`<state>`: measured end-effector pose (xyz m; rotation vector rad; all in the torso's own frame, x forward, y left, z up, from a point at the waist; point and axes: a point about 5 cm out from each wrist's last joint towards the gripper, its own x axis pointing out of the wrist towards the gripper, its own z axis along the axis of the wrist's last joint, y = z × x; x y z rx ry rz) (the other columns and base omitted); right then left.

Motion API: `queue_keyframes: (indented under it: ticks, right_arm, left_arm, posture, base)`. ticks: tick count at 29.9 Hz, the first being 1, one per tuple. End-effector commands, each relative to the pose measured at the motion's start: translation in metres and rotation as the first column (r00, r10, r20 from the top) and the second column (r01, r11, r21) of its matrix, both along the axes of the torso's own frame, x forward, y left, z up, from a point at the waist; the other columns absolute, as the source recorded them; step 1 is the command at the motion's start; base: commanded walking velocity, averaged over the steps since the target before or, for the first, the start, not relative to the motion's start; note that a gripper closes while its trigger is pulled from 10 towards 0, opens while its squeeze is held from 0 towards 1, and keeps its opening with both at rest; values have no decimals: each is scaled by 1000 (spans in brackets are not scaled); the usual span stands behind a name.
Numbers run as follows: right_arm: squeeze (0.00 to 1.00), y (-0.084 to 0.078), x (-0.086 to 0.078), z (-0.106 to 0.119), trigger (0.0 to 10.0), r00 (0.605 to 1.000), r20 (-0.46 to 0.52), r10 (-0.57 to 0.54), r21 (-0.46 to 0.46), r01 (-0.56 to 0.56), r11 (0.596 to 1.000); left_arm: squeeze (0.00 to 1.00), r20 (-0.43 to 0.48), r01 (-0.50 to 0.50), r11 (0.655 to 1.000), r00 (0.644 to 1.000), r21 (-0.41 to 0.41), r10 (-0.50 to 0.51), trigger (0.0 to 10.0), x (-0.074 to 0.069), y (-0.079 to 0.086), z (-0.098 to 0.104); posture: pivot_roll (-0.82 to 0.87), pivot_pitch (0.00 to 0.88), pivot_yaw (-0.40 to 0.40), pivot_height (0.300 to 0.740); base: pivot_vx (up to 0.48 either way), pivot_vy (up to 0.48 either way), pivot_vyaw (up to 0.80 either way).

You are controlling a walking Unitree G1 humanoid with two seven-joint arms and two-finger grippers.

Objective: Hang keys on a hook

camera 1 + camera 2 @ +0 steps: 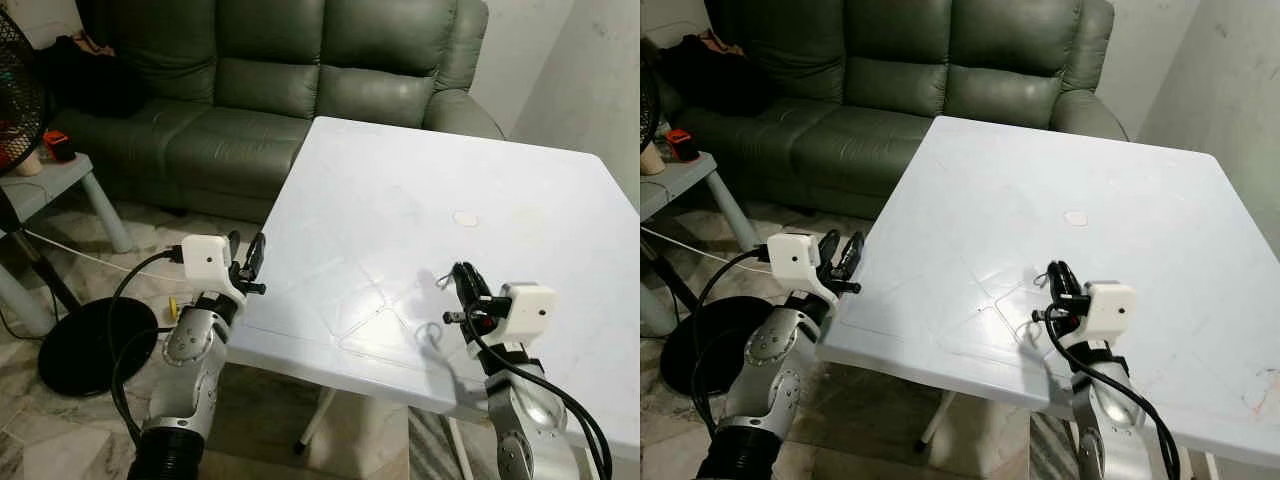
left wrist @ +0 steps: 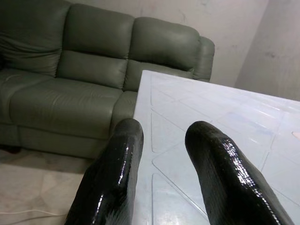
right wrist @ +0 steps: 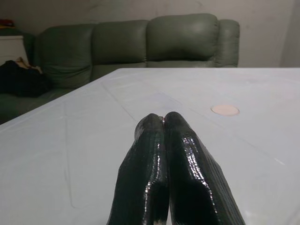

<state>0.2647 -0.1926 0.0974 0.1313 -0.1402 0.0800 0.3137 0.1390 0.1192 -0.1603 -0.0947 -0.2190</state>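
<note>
Right gripper, fingers pressed together, rests over the square white plastic table. Left gripper hovers parted at the table's left edge, before a grey-green leather sofa.

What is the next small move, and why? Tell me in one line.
Probably lift the right gripper clear of the white table: its jaws are shut low over the surface, with a small wire loop, possibly the key ring, at their tip.

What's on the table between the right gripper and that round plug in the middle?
Only bare white table shows between the right gripper and the round plug; the right wrist view shows it best.
</note>
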Motion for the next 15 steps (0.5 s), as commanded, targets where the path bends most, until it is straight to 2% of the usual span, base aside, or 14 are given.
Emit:
queue_keyframes:
  ticks: [1, 6, 7, 11, 15]
  right_arm:
    - [0, -3, -2, 3, 10000, 1000, 16, -27, 6, 27, 1000]
    - [0, 1, -8, 1, 10000, 998, 18, -53, -6, 53, 999]
    - [0, 4, -9, -6, 10000, 998, -37, -49, -22, 49, 999]
    - [0, 5, -7, -11, 10000, 994, -80, -72, -54, 68, 996]
    - [0, 3, -3, -8, 10000, 994, -89, -65, -64, 60, 996]
  left_arm:
    - [0, -7, 2, 1000, 1000, -2, -2, 10000, -1, 3, -1]
    - [0, -14, 0, 1000, 1000, -18, -1, 10000, -6, 7, -5]
    - [0, -22, 9, 1000, 1000, -21, -9, 10000, -8, 6, -7]
    - [0, -24, 20, 1000, 1000, -24, -20, 10000, -8, 4, -7]
    - [0, -24, 34, 999, 999, -5, -34, 10000, -5, 3, -6]
  posture:
    - [57, 0, -22, 740]
    - [53, 0, -20, 740]
    - [54, 0, -20, 740]
    - [54, 0, -22, 740]
    - [51, 0, -24, 740]
  base:
    - [0, 0, 0]
    - [0, 0, 0]
    - [0, 0, 0]
    - [0, 0, 0]
    - [0, 0, -673]
